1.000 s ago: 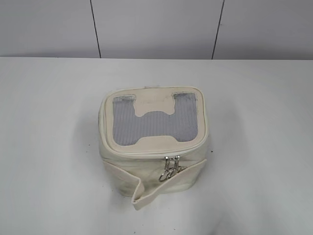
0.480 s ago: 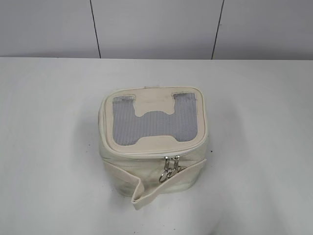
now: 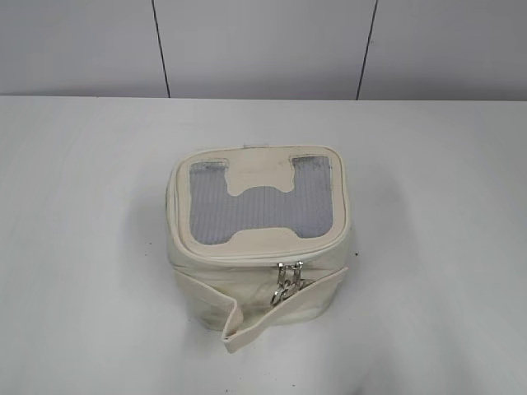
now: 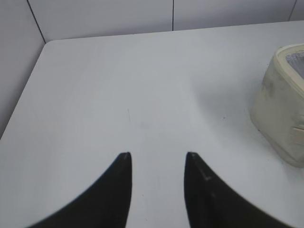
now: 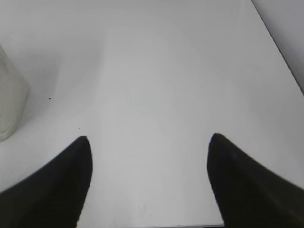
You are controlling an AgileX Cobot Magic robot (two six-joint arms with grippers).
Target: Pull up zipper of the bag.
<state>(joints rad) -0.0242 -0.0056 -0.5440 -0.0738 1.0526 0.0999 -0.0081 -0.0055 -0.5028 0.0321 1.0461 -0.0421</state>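
The cream-white boxy bag [image 3: 259, 247] stands on the white table [image 3: 82, 206], its cream lid with the grey mesh H panel facing up. The zipper [image 3: 255, 257] runs around the lid edge; two silver sliders with ring pulls [image 3: 287, 284] hang together at the front. A cream strap [image 3: 247, 317] hangs loose at the front. Neither gripper shows in the exterior view. My left gripper [image 4: 157, 155] is open and empty over bare table, the bag [image 4: 280, 104] to its right. My right gripper [image 5: 149, 137] is open wide and empty, a bag corner [image 5: 9, 104] at its far left.
A grey panelled wall [image 3: 263, 45] runs behind the table's far edge. The table's left edge [image 4: 23, 90] shows in the left wrist view and its right edge [image 5: 280, 47] in the right wrist view. Small dark specks lie on the table near the bag.
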